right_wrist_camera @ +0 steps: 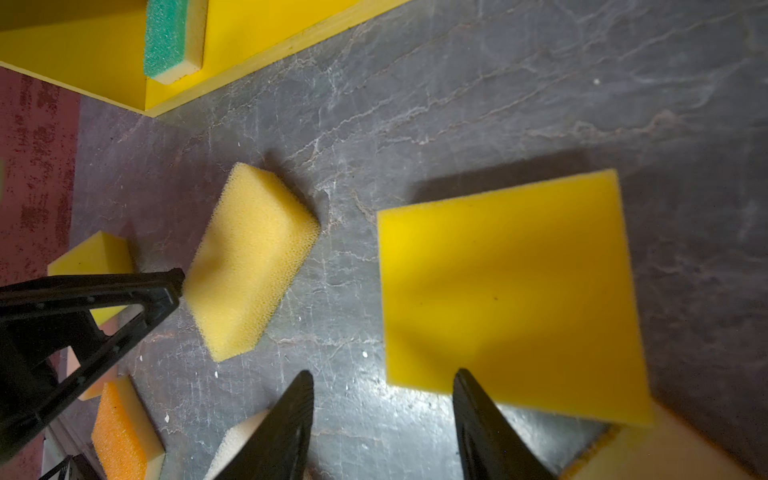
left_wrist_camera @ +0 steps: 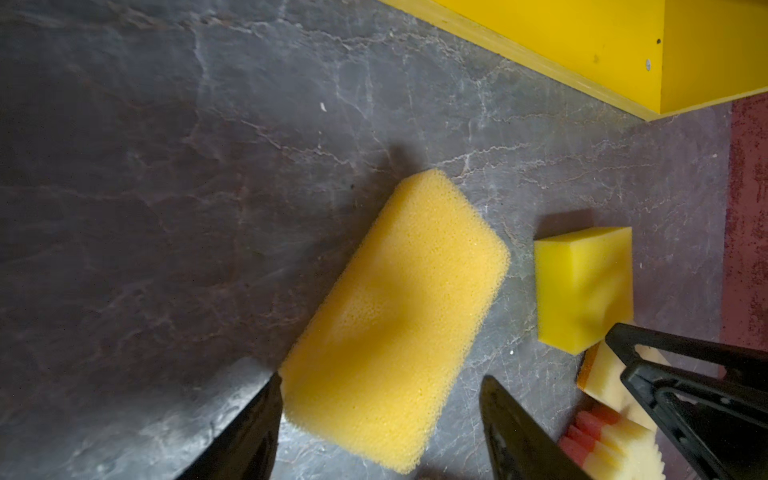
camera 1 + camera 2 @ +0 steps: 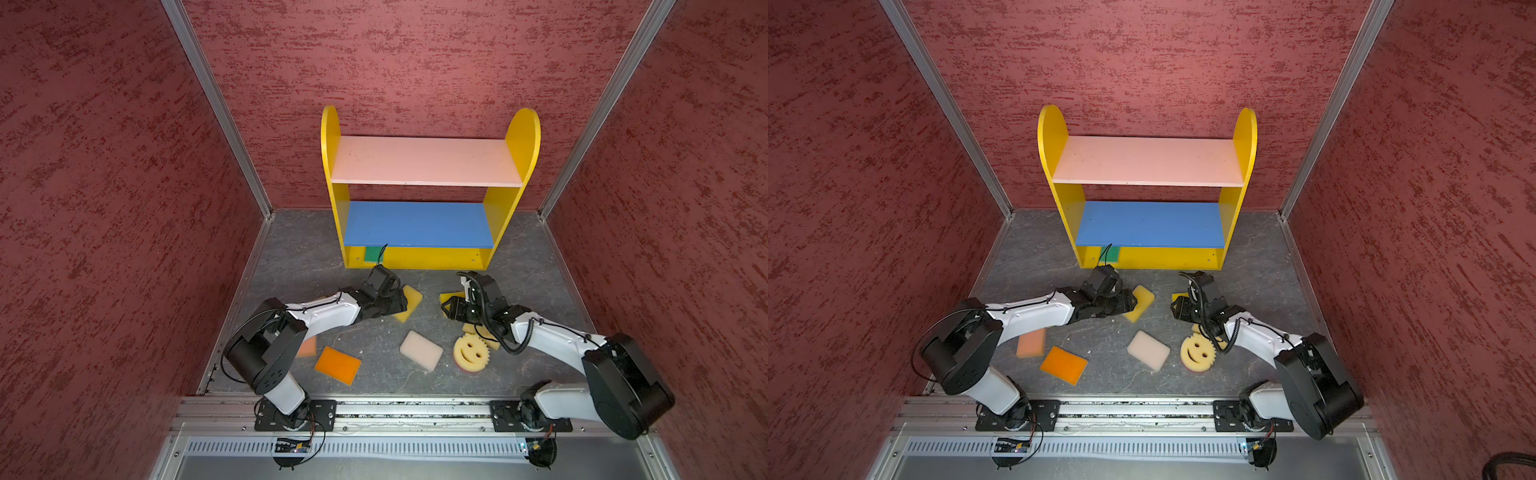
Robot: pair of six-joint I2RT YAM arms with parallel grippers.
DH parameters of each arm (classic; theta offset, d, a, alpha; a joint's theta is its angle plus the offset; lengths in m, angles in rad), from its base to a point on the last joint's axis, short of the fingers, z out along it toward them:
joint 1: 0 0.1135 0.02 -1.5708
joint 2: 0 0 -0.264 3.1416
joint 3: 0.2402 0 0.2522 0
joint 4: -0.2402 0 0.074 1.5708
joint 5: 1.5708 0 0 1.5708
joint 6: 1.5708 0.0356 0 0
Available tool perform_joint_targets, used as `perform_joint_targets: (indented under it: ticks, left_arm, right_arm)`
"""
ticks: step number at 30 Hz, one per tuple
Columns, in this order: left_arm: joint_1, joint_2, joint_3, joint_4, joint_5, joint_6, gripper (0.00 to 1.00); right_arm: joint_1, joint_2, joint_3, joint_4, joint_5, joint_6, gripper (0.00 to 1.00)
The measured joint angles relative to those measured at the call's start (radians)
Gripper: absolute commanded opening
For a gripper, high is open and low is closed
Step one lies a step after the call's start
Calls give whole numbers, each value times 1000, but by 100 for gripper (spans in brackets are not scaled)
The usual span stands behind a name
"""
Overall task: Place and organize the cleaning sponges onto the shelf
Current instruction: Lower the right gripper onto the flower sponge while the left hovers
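Grey stone-patterned flooring (image 3: 374, 345) is enclosed by red textured walls (image 3: 415, 62). The shelf (image 3: 505, 216) is stood against the back wall, ahead of both pincers, and a green sponge (image 3: 372, 254) is seen on its bottom board, just beyond the left pincer (image 2: 380, 378). That pincer is held with its jaws apart, one on either side of the near end of a coarse yellow sponge (image 2: 395, 316), which is not squeezed. The right pincer (image 1: 384, 373) is also spread, with nothing gripped. One of its fingers is seen over the near edge of a smooth yellow sponge (image 1: 511, 291) lying just ahead. A smiley sponge (image 3: 469, 351) and a cream sponge (image 3: 421, 350) are found on the floor behind the right pincer. An orange sponge (image 3: 337, 365) and a peach sponge (image 3: 1030, 344) are found behind the left.
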Motion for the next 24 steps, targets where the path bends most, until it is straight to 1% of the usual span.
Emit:
perform_joint_targets:
  ticks: [5,8,10,12,13,14,15,17,21,24]
  left_arm:
    - [-19,30,22,-3,0,-19,59]
    - [-26,49,36,-5,0,-20,50]
    - [-28,56,44,-11,-1,-18,49]
    - [-29,55,48,-15,-1,-16,50]
    - [-29,55,52,-17,-3,-15,56]
    - [-29,55,56,-21,-5,-13,64]
    - [-29,54,61,-28,-8,-11,68]
    - [-29,50,71,-40,-16,-7,70]
    - [-28,40,101,-58,-22,3,71]
    - [-28,40,130,-70,-22,16,71]
  right_arm:
    - [-1,-28,0,-4,-1,-18,53]
    - [-1,-48,0,-21,3,-33,48]
    - [-1,-62,0,-51,19,-39,45]
    - [-1,-79,0,-93,46,-41,45]
    - [-2,-95,-1,-121,66,-40,46]
    - [-2,-114,-5,-142,80,-39,47]
    - [-2,-140,-10,-168,97,-35,50]
    - [-4,-197,-19,-225,133,-30,53]
    - [-8,-281,-32,-332,201,-15,54]
    - [-16,-318,-54,-397,217,1,58]
